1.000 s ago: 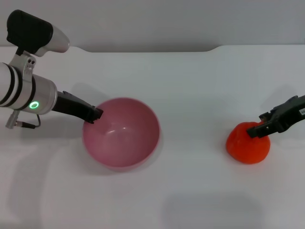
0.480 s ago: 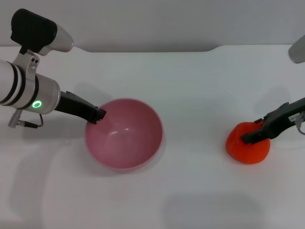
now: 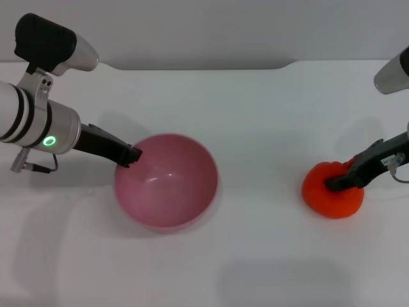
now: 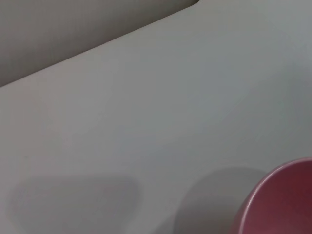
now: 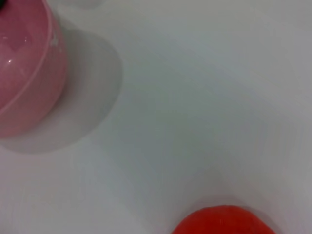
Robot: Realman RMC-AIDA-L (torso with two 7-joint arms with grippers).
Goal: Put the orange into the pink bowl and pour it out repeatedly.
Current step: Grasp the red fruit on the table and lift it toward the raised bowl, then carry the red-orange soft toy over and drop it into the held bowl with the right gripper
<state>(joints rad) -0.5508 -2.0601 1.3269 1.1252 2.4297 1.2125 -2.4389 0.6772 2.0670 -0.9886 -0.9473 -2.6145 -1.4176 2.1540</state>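
Note:
The pink bowl [image 3: 167, 182] stands upright and empty on the white table, left of centre. My left gripper [image 3: 132, 155] is shut on its left rim. Part of the bowl shows in the left wrist view [image 4: 287, 204] and in the right wrist view [image 5: 22, 73]. The orange [image 3: 329, 201] lies on the table at the right, well apart from the bowl. My right gripper [image 3: 337, 182] reaches in from the right and rests low over the orange's top. The orange's top edge shows in the right wrist view [image 5: 222, 222].
The white table [image 3: 255, 128] stretches between the bowl and the orange. Its far edge [image 3: 204, 66] meets a grey wall at the back. Nothing else stands on it.
My right gripper has come down from the orange's top and sits lower over it, with the wrist now showing at the upper right. The bowl shifted slightly to the right with my left gripper.

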